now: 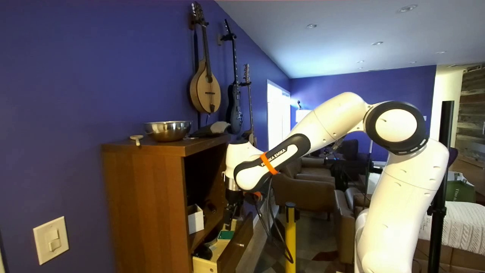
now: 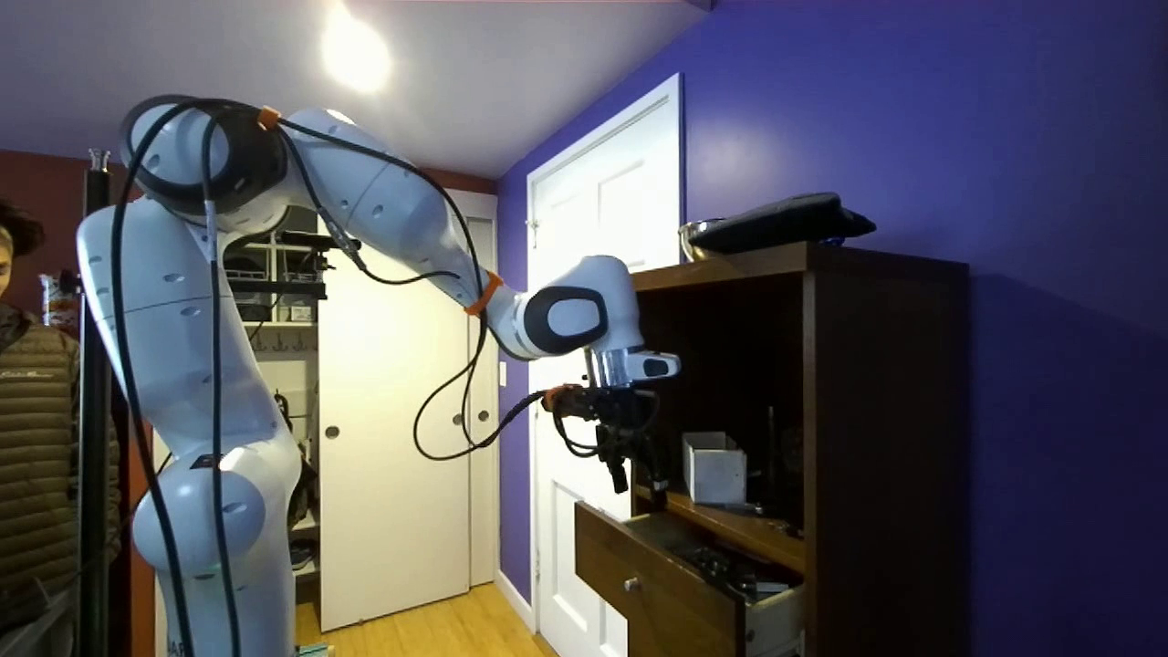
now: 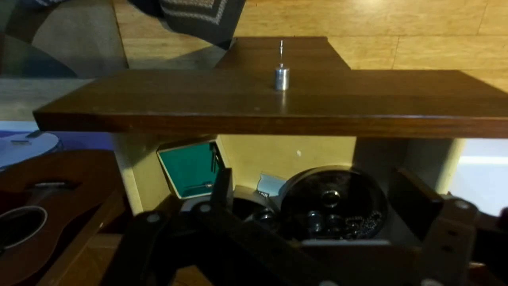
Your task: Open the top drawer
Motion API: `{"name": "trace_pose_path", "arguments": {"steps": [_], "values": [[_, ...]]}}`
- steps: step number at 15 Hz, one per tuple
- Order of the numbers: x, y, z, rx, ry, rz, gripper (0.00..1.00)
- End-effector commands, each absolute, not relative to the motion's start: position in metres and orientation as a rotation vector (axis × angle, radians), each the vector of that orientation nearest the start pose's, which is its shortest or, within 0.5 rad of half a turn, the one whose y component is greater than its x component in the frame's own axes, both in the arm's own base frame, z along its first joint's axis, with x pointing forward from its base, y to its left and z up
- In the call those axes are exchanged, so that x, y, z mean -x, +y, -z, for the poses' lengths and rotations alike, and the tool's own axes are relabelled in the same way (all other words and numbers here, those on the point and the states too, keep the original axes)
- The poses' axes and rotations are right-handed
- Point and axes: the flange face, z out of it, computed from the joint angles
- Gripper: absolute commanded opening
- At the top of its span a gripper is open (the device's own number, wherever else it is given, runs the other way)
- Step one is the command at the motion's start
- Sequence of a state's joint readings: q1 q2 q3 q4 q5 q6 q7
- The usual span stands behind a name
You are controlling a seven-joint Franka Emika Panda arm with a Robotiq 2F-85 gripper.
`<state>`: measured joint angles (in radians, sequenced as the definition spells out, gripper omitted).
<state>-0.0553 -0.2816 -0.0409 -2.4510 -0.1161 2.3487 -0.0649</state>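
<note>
The top drawer stands pulled out of the brown cabinet. Its brown front (image 2: 666,575) shows in both exterior views (image 1: 237,242) and in the wrist view (image 3: 198,95). A small metal knob (image 3: 282,78) is on the front's outer side. The pale box holds a green-lined box (image 3: 186,167), a dark round dish (image 3: 331,190) and small items. My gripper (image 2: 639,482) points down above the drawer, behind its front and apart from the knob. In the wrist view its fingers (image 3: 315,190) are wide apart with nothing held between them. The drawer's back part is hidden.
The cabinet's side (image 1: 147,212) and open cubby stand beside my gripper. A white box (image 2: 714,470) sits on the cubby shelf. A metal bowl (image 1: 168,131) and a black case (image 2: 785,224) lie on top. A yellow post (image 1: 290,235) stands nearby.
</note>
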Motion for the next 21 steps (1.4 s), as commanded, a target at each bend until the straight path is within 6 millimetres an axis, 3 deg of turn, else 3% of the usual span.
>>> {"name": "trace_pose_path", "arguments": {"steps": [1, 7, 17, 21], "values": [[-0.475, -0.056, -0.393, 3.205, -0.070, 0.380, 1.00], [-0.476, -0.057, -0.357, 3.139, -0.043, 0.185, 1.00], [-0.429, -0.058, -0.360, 3.046, -0.028, -0.381, 1.00], [-0.418, -0.060, -0.360, 3.018, -0.010, -0.513, 1.00]]}}
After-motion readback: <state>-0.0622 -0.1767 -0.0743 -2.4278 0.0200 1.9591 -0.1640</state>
